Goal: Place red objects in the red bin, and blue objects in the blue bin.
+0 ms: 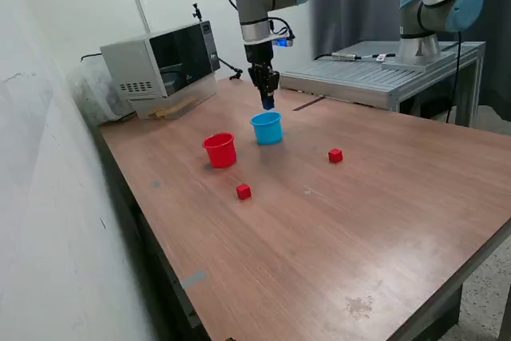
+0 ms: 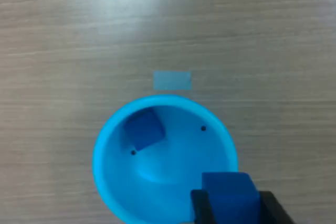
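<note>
Closed on a dark-blue cube [image 2: 229,192], the end effector [image 1: 267,100], hanging point-down straight above the light-blue cup [image 1: 267,128]. Seen from the wrist, that cube pinched between two black fingers [image 2: 201,208] over the cup's rim, above the open mouth. Lying inside, on the cup's floor, a second dark-blue cube [image 2: 143,129], tilted against the wall, with two small dark dots on the floor nearby. Just beyond the cup on the tabletop [image 1: 383,221], a pale rectangular patch [image 2: 172,80], possibly tape. In the exterior view, upright on the wood-grain tabletop, the light-blue cup near the middle, and close beside it at about 8 o'clock, not touching, the red cup [image 1: 219,150], also upright. Loose on the bare wood, two red cubes: one [image 1: 243,191] at roughly 5 o'clock from the red cup, near it; the other [image 1: 335,156] at roughly 4 o'clock from the light-blue cup, farther off. At about 10 o'clock from the cups, at the far edge against the wall, a grey microwave [image 1: 162,65]. At about 2 o'clock, beyond the tabletop, a metal bench [image 1: 375,77] carrying a second arm's base [image 1: 423,29].
</note>
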Robot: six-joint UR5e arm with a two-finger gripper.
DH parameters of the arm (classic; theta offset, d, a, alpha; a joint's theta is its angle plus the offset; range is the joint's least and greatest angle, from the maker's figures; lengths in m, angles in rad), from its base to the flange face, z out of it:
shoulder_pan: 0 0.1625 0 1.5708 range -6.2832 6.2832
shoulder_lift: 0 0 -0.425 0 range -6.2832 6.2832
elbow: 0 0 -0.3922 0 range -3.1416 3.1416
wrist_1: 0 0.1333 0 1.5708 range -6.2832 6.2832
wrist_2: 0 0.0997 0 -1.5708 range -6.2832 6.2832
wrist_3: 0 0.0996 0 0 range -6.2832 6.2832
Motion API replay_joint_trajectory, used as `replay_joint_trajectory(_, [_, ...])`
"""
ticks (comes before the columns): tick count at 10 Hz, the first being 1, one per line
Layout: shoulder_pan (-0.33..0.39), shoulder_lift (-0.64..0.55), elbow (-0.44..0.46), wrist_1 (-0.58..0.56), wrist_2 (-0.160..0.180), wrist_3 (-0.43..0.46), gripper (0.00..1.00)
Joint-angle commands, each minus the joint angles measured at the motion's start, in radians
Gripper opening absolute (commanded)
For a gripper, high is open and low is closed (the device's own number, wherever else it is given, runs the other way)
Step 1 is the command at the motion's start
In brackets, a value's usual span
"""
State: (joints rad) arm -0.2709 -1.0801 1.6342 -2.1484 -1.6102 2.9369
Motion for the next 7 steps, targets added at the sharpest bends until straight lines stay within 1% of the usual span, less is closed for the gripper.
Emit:
replay_joint_trajectory(1, [-0.007,0.002,-0.004,-0.007,0.0,0.001,0.0])
replay_joint_trajectory(3, [-0.008,0.002,0.001,-0.002,0.0,-0.001,0.0])
replay_joint_trajectory(4, [-0.008,0.002,0.003,0.001,-0.002,-0.001,1.0])
replay_joint_trajectory(7, [-0.007,0.0,0.009,-0.001,-0.002,-0.002,1.0])
